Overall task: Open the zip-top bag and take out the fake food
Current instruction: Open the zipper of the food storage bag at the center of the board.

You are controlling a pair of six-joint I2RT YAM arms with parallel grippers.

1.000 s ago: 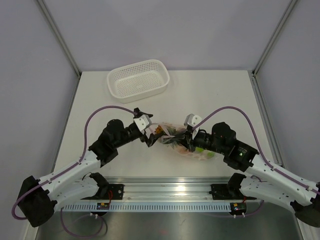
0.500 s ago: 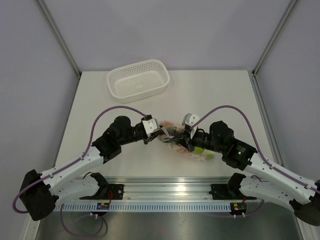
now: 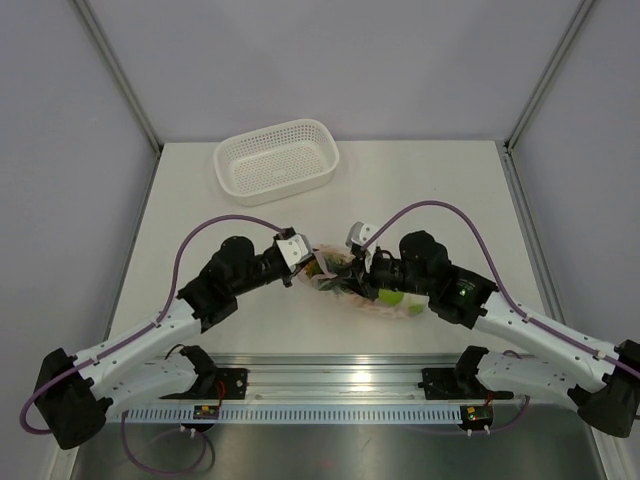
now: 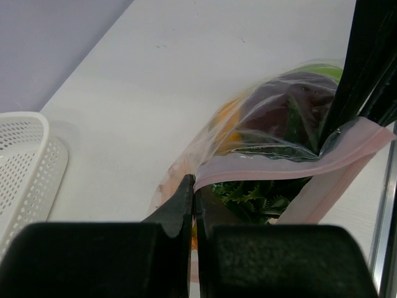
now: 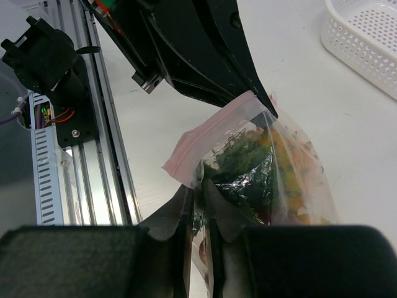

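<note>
Pinching thin film is the whole job: the zip-top bag [image 4: 273, 118] is held up over the table [image 4: 186, 62] near its front edge, between the two arms, a soft, crinkly, slippery pouch weighted only by the light fake food [image 4: 254, 192] bulging inside. The left gripper [image 4: 193, 192] is clamped tight on one lip of the pink zip strip [image 4: 279, 164]. The right gripper [image 5: 198, 192] stands nearly closed with the opposite lip between its fingers, though how firmly it bites seems uncertain. The stiffer strip is the place to hold; bare film would likely slide out or stretch, and the hard pieces may tumble once the mouth gapes
</note>
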